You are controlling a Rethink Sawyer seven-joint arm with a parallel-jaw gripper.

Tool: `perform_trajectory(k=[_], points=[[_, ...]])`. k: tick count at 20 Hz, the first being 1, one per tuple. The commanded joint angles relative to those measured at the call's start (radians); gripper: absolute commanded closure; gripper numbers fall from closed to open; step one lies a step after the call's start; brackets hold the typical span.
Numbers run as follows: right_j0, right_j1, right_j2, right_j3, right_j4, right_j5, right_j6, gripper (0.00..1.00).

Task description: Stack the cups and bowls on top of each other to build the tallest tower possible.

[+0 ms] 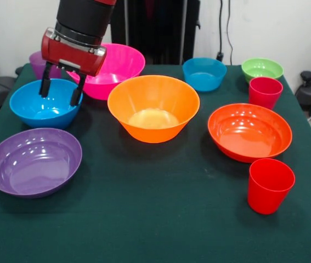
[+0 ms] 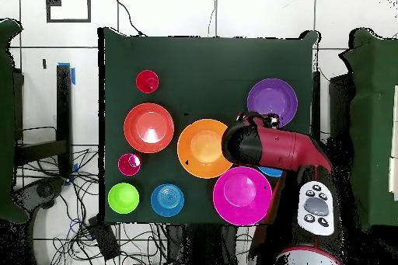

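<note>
My gripper is open and empty, and hangs well above the near side of the medium blue bowl, toward the purple bowl. All bowls stand apart on the green table, and none are nested: pink, orange, purple, red-orange, small blue and green. Two red cups stand upright at the right. A purple cup shows partly behind the gripper. In the overhead view the arm covers most of the medium blue bowl.
In the overhead view the orange bowl and pink bowl sit close beside the arm, and the purple bowl lies just beyond it. Cables and a chair stand past the table's edges.
</note>
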Motion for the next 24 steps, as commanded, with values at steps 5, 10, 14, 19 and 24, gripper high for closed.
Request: perform_trajectory(k=[5, 10, 14, 19, 24], points=[[0.009, 0.100, 0.035, 0.008, -0.102, 0.036, 0.015, 0.00], [0.016, 0.120, 0.025, 0.007, -0.098, 0.017, 0.044, 0.00], [0.024, 0.135, 0.016, 0.008, -0.098, 0.000, 0.061, 0.00], [0.040, 0.173, -0.002, 0.004, -0.083, -0.038, 0.101, 0.00], [0.044, 0.190, -0.007, 0.011, -0.079, -0.055, 0.108, 0.00]])
